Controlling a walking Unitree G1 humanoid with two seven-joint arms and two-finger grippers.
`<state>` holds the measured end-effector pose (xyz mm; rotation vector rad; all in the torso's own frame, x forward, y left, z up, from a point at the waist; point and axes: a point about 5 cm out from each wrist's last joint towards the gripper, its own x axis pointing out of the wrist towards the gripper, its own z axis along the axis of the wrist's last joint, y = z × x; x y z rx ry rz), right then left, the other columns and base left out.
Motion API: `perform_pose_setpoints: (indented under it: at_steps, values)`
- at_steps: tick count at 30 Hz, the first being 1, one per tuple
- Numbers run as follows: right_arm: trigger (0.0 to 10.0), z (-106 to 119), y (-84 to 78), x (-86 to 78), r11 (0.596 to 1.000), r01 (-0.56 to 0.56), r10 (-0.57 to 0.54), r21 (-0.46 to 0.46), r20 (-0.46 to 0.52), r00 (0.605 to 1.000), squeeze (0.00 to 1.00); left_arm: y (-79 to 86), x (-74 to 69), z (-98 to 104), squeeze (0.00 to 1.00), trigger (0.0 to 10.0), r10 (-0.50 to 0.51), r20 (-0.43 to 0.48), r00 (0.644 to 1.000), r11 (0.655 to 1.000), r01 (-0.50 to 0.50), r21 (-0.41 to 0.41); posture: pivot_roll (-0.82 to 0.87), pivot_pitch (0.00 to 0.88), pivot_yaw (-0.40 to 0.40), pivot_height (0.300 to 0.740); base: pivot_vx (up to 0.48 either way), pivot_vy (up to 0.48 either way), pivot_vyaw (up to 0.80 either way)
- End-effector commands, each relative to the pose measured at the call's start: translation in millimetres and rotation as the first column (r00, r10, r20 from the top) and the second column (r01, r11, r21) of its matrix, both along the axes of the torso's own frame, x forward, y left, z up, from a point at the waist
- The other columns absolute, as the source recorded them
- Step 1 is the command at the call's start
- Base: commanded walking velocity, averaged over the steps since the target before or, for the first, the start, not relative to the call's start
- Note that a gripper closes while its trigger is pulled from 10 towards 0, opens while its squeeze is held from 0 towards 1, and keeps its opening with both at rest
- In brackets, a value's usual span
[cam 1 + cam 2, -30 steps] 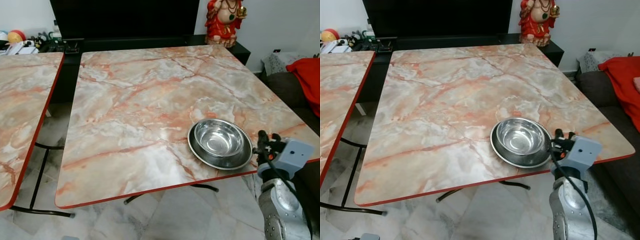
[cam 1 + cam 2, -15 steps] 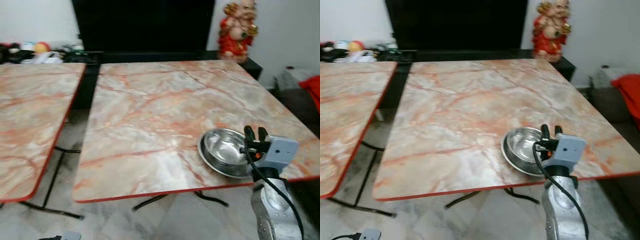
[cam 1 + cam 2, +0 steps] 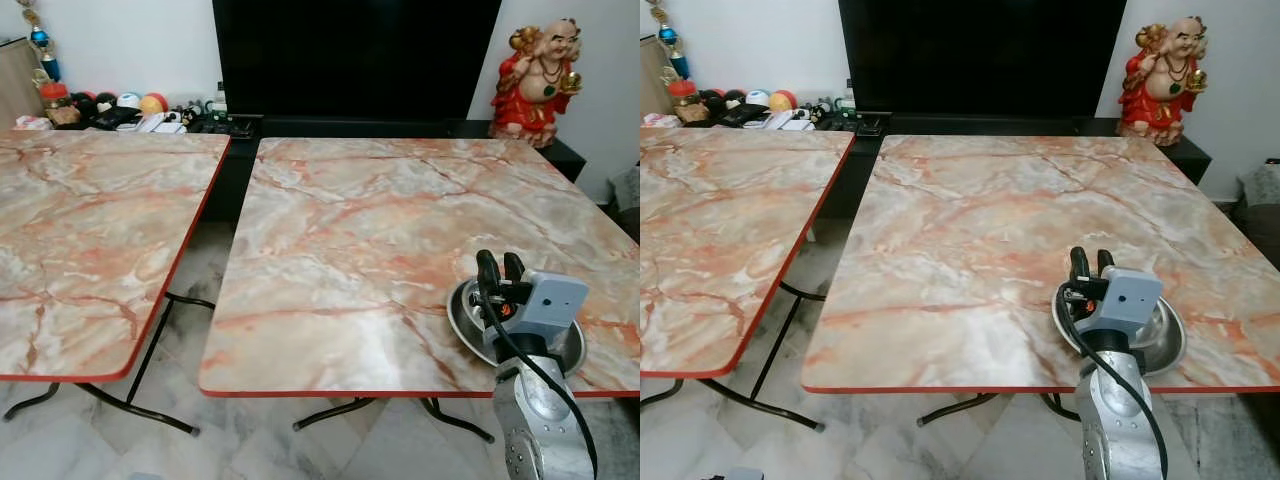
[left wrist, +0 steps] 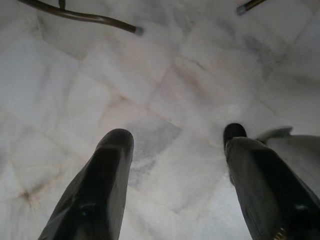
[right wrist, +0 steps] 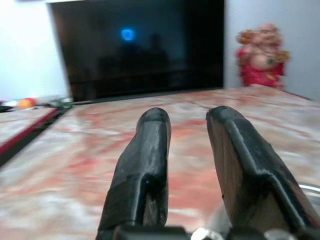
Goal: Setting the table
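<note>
A steel bowl is sitting inside a shallow steel plate near the front right corner of a marble-patterned table, close to its red-trimmed front edge. The right gripper is hovering well above the dishes, its silver arm rising from below the table edge and partly covering them. Its two black fingers are standing a narrow gap apart with nothing between them, pointing out across the tabletop.

A second table with the same marble pattern and red rim is standing to the left, a strip of pale tiled floor showing between the two. Behind both, a large dark television screen is resting on a low black cabinet, with a red and gold laughing statue at its right end and a clutter of small colourful objects at its left.

The left gripper is hanging down over the pale tiles, its fingers spread wide and holding nothing, with a black table leg lying beyond them.
</note>
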<state>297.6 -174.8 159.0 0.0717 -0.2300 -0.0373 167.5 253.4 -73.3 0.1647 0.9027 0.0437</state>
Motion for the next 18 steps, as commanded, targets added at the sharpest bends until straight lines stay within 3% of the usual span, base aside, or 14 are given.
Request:
perform_pose_setpoints:
  at_steps: [1,7,18]
  values:
    - [10.0,3.5,0.8,1.7,1.000,-0.007,0.007,-0.011,0.021,1.000,0.00,1.5,-6.2,-2.7,0.00,10.0,-0.001,-0.028,1.000,1.000,0.001,0.003,-0.04,0.000,0.002,0.740,0.000,0.480,0.80]
    - [10.0,4.7,1.2,3.2,1.000,-0.024,0.023,0.010,0.028,0.999,0.00,1.3,-7.7,-3.4,0.00,10.0,0.001,-0.031,1.000,1.000,-0.001,0.001,-0.03,0.000,0.001,0.740,0.000,0.480,0.76]
    - [10.0,4.9,9.7,6.5,0.998,-0.050,0.049,0.037,0.035,0.998,0.00,0.6,-7.2,-3.3,0.00,10.0,-0.004,-0.030,1.000,1.000,0.004,-0.005,-0.03,0.000,0.002,0.740,0.000,0.480,0.00]
